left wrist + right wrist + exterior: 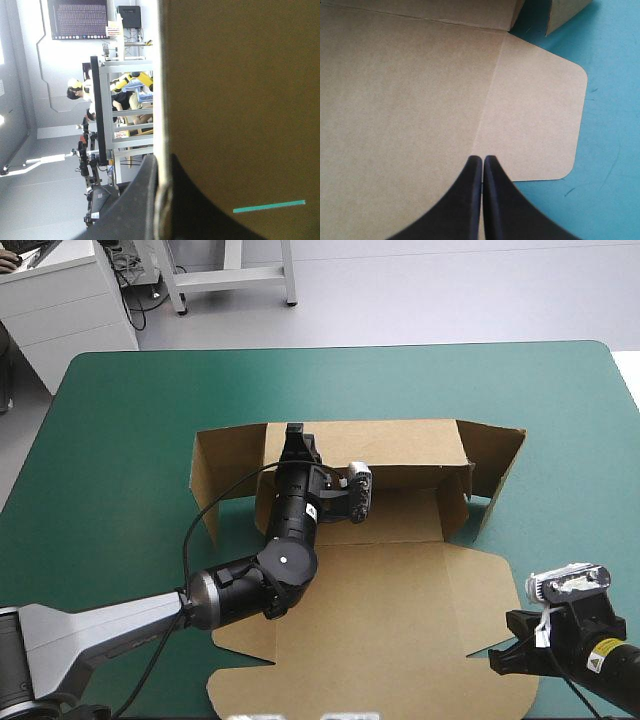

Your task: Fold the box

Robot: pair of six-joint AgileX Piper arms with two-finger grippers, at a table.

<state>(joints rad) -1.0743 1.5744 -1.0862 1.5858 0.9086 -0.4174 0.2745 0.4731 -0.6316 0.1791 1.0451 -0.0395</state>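
Reaching across the middle of the sheet, the left gripper [296, 438] has its black fingers clamped on the top edge of the far wall [400, 445] of the brown box [400, 610]. Its own wrist view bears this out: the two fingers are all but together, with the pale cut edge of the board running up between them. The box lies in the middle of the teal-green desk [110, 440], half formed: the far wall stands up, the left flap [225, 465] and the right flap [497, 465] rise at angles from its ends, and the wide near panel [390, 640] lies flat toward the robot. The hold on the far wall looks meant to keep it upright, or to roll it over so the side flaps can be tucked; which of the two I cannot tell. The right gripper [500, 658] is at the near right corner of the box, well apart from the left one, its fingers pressed together in a point with nothing between them. Its wrist view puts the tips over the crease [490, 100] where the near panel meets the rounded tab [540, 125], which lies flat with the desk beyond it; whether the tips touch the board is not clear. From that spot it seems placed either to pin the flat sheet while the other arm works the wall, or to lift the tab; the near half is not yet folded
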